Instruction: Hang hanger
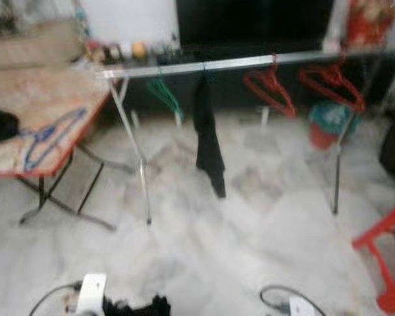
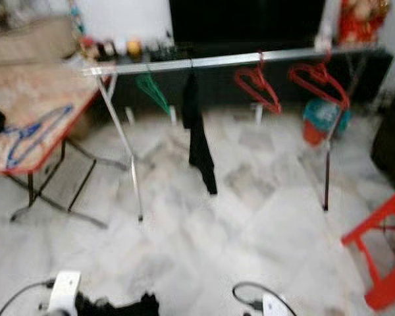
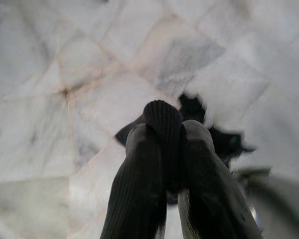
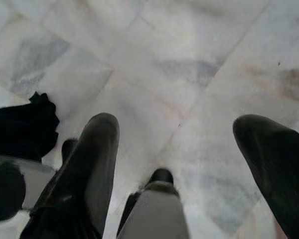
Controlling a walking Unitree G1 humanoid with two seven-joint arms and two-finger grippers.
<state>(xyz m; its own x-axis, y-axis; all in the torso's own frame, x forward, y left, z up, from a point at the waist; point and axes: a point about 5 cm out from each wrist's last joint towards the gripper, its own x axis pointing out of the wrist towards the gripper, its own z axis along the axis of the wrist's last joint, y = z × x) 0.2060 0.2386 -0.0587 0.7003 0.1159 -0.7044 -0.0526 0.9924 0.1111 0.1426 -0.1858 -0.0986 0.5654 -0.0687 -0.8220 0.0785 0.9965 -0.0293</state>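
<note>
We stood facing a metal clothes rail [image 1: 250, 63] that ran across the room above the marble floor [image 1: 250, 224], and the head views were blurred. From the rail hung a green hanger [image 1: 164, 95], a black garment [image 1: 209, 141] and two red hangers [image 1: 270, 89] — the second of them [image 1: 332, 85] further to our right, near a teal and red bin [image 1: 329, 124] on the floor behind the rail. To our left stood a folding surface [image 1: 52, 99] with a red edge, and on it lay a blue hanger [image 1: 49, 137], flat and well apart from the rail. A dark item [image 1: 0, 125] sat at that surface's left edge; we could not tell what it was. A red stool [image 1: 388, 253] stood at our far right.

Our left gripper [image 3: 172, 132] hung low over the floor with its fingers [image 3: 144, 169] pressed together on a piece of dark ribbed cloth [image 3: 163, 117], whose rounded end stuck up between the tips. Whether this cloth belonged to the dark cloth [image 1: 141, 306] at the bottom of the head view, we could not tell.

Our right gripper [image 4: 177, 124] also pointed down at the marble, its fingers [image 4: 94, 154] spread wide apart and holding nothing — bare floor showed between them, with a dark clump [image 4: 22, 124] off to one side.
</note>
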